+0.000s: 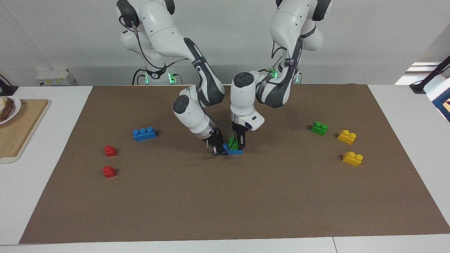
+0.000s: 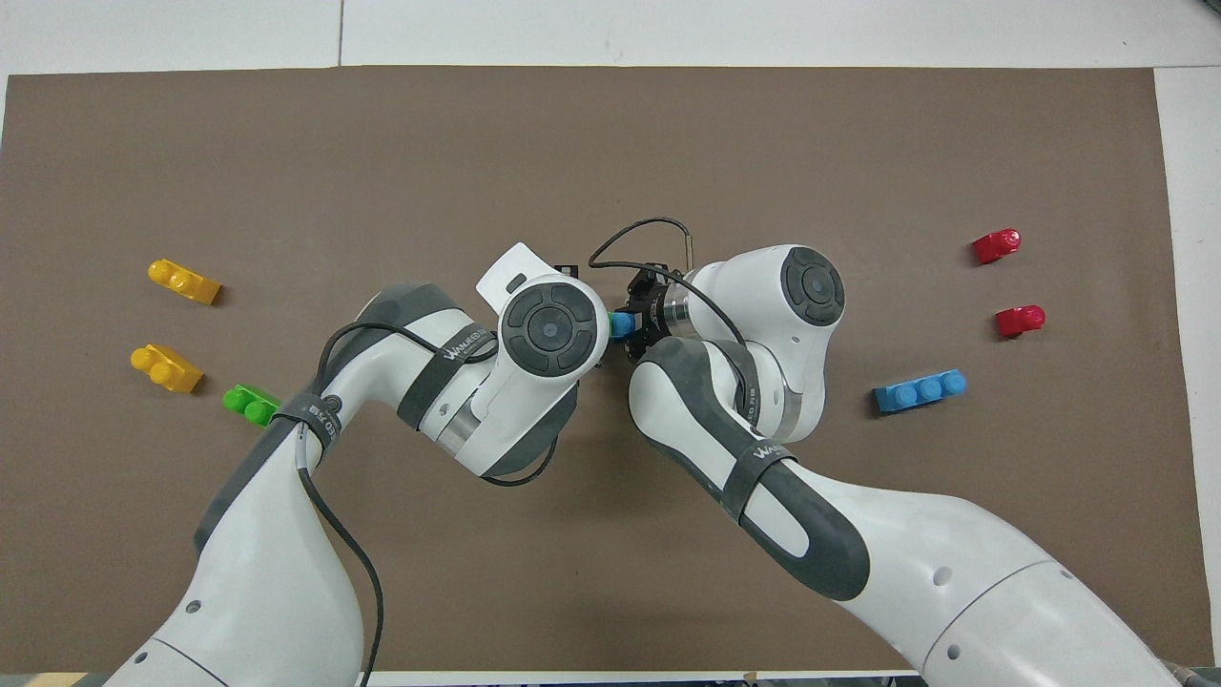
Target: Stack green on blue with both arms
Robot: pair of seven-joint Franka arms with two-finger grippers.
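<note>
A green brick [image 1: 232,143] sits on top of a blue brick [image 1: 235,151] on the middle of the brown mat [image 1: 225,203]. My left gripper [image 1: 238,144] comes straight down on the green brick and is opening to let go of it. My right gripper [image 1: 218,147] leans in from the right arm's end and is shut on the end of that blue brick [image 2: 620,326]. In the overhead view the left wrist hides the green brick and the left gripper; the right gripper [image 2: 633,321] shows beside the blue end. A second blue brick [image 1: 144,134] and a second green brick [image 1: 319,128] lie apart on the mat.
Two red bricks [image 1: 110,150] [image 1: 109,171] lie toward the right arm's end. Two yellow bricks [image 1: 347,136] [image 1: 352,158] lie toward the left arm's end, by the second green brick. A wooden board [image 1: 21,133] with a plate lies off the mat at the right arm's end.
</note>
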